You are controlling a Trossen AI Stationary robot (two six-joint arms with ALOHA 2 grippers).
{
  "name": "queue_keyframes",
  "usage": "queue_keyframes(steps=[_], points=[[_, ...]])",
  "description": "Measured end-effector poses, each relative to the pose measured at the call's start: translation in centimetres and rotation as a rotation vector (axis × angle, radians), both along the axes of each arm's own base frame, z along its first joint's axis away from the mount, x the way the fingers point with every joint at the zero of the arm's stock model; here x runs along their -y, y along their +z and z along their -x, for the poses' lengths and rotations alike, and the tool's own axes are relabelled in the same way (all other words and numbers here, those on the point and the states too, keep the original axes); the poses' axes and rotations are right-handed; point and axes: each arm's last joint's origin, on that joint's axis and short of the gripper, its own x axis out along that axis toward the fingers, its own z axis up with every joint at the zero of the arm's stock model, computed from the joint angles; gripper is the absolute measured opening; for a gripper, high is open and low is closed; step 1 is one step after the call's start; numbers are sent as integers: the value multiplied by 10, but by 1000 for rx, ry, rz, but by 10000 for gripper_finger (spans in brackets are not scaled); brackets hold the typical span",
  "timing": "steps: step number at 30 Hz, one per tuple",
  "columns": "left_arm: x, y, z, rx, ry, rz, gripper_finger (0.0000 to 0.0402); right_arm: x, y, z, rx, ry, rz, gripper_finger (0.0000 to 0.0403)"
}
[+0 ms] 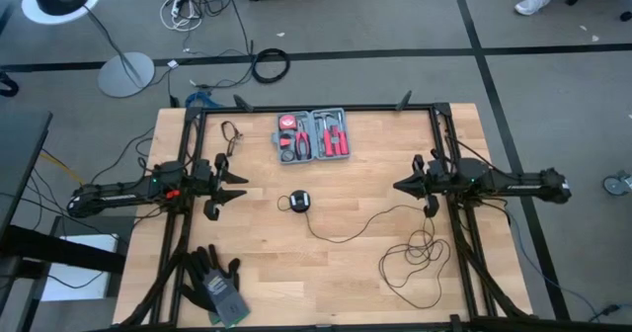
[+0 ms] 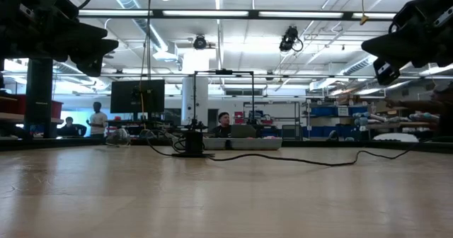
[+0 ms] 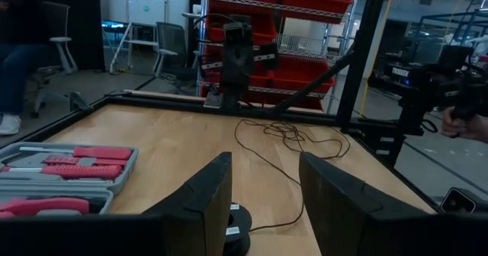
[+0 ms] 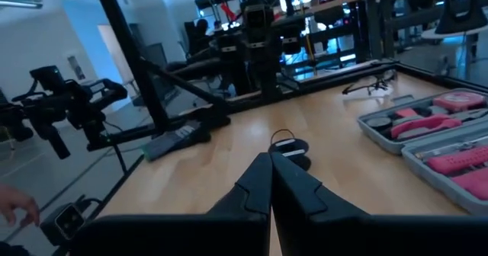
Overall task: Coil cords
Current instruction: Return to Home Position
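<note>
Thin black wire (image 1: 413,256) is seen loose on the light wooden worktop (image 1: 296,283), its small round black puck (image 1: 298,203) near centre and its slack tangled by the right arm. Left pincer (image 1: 239,187) is held part open and right pincer (image 1: 399,186) is pressed closed, empty. Both are raised at the sides, judged parked.

You are looking at a tool kit (image 1: 313,136) lying open on the table (image 1: 326,288), gloves (image 1: 215,283) resting at a corner, well apart.
</note>
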Motion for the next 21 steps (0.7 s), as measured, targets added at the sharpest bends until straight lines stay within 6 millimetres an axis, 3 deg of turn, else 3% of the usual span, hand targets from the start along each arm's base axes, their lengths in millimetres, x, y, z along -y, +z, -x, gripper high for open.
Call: queue_keyframes(steps=[7, 21], points=[[0, 0, 0, 0, 0, 0, 158, -2, -2, -2, -27, 10, 56, 5], [0, 0, 0, 0, 0, 0, 158, -2, -22, -13, -249, 25, 157, 6]])
